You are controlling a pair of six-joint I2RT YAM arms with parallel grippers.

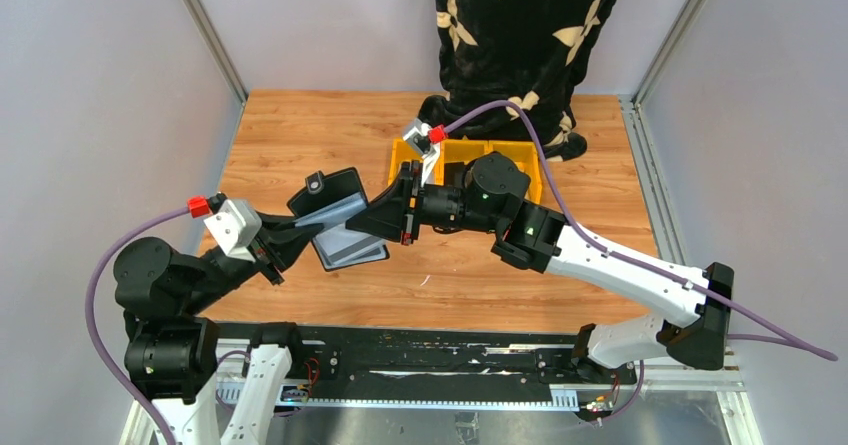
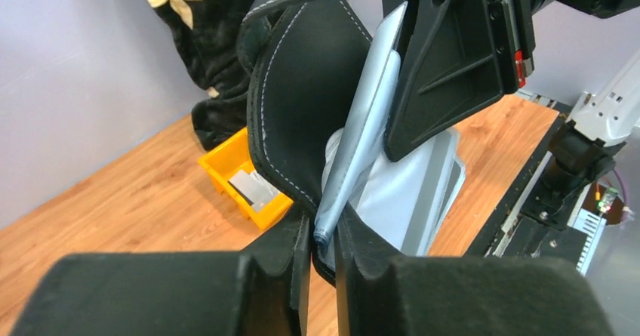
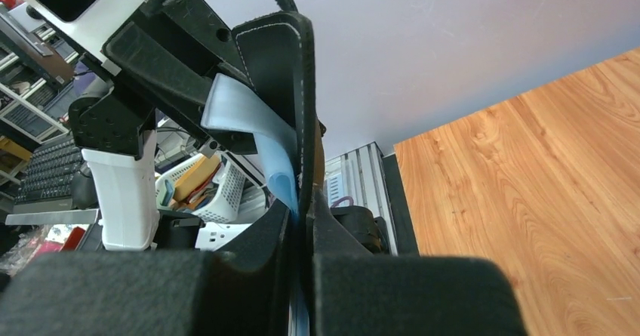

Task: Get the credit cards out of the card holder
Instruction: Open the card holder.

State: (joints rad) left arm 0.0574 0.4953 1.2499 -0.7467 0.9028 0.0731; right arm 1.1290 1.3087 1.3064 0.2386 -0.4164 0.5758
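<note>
The left gripper and right gripper, jaws of each pinched tight on the card holder, stretch it open above the desk, likely to expose its sleeves.

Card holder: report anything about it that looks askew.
The card holder hangs splayed open between the left gripper and right gripper; its grey-blue sleeve bows out, bent rather than flat. No visible damage.
</note>
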